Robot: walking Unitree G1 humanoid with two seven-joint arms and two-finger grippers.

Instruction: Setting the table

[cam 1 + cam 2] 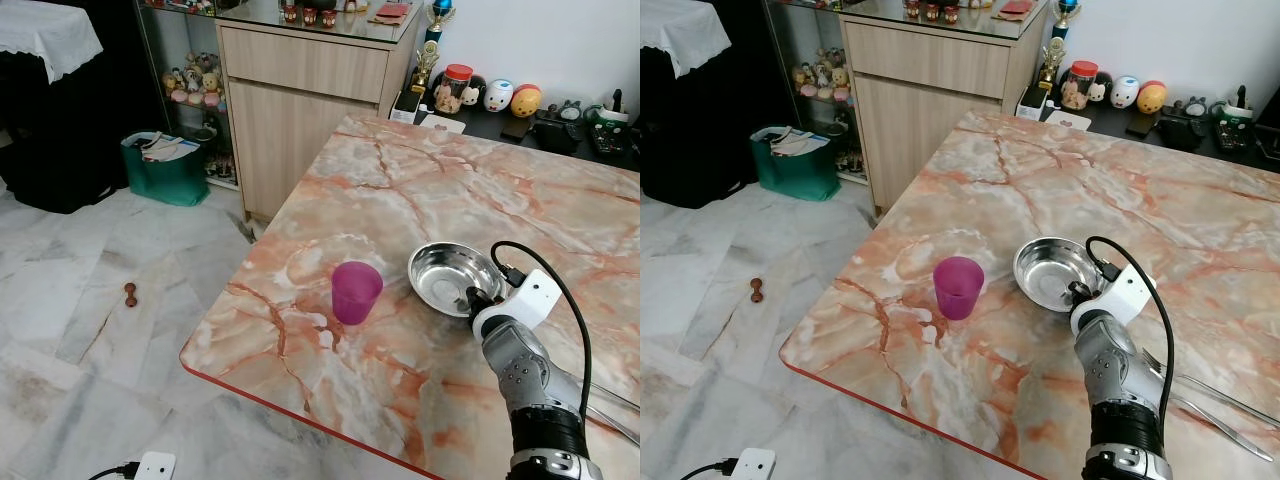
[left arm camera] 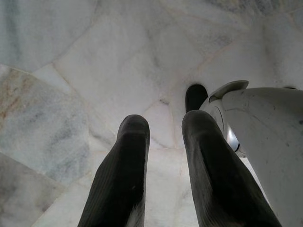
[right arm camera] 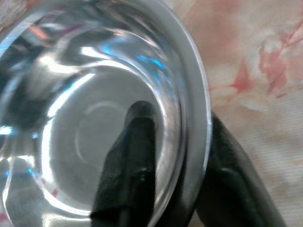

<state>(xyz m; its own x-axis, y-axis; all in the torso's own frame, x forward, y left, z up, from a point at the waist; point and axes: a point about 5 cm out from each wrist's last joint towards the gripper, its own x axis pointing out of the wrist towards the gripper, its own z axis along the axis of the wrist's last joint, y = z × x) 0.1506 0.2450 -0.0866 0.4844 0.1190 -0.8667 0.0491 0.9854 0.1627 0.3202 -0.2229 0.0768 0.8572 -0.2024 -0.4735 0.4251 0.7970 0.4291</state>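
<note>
My right gripper [image 3: 173,156] pinches the rim of the round steel bowl [image 1: 452,277], lower right on the marble table [image 1: 420,190], beside a translucent purple cup [image 1: 356,291]. Left gripper [image 2: 165,142] hangs parted, empty. Cutlery [image 1: 1200,395] awaits arranging, I judge.

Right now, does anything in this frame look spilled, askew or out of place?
Nothing spilled. One oddity: a small brown object lies on the floor, left of the table. The cup stands upright; the right gripper pinches the bowl rim.
</note>
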